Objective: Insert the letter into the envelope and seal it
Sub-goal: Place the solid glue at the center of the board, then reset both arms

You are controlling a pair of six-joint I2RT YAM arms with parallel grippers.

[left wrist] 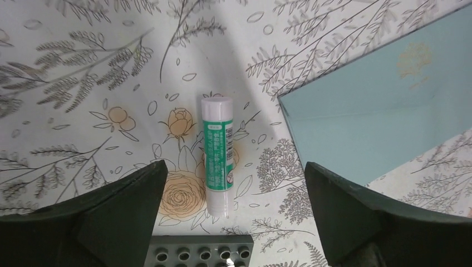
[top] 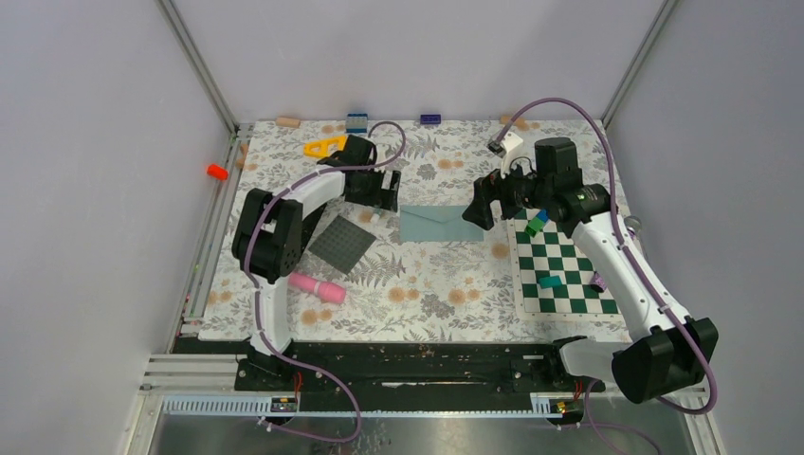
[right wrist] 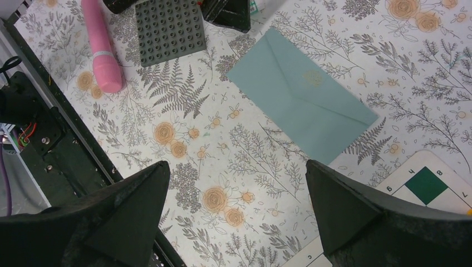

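The teal-grey envelope (top: 436, 223) lies flat on the flowered table cover, its flap folded down; it also shows as the envelope (left wrist: 378, 122) and the envelope (right wrist: 303, 105). The letter is not in view. My left gripper (top: 379, 194) hangs just left of the envelope. In its wrist view the left gripper (left wrist: 235, 167) stands open, with a green-and-white glue stick (left wrist: 218, 153) lying on the table between the fingers, touched by neither. My right gripper (top: 479, 204) hovers at the envelope's right end, and the right gripper (right wrist: 237, 167) is open with nothing in it.
A dark grey studded mat (top: 342, 243) lies left of the envelope, a pink cylinder (top: 318, 286) nearer me. A green chessboard (top: 564, 265) with small pieces is at the right. A yellow triangle (top: 325, 146) and blue bricks (top: 356, 121) sit at the back.
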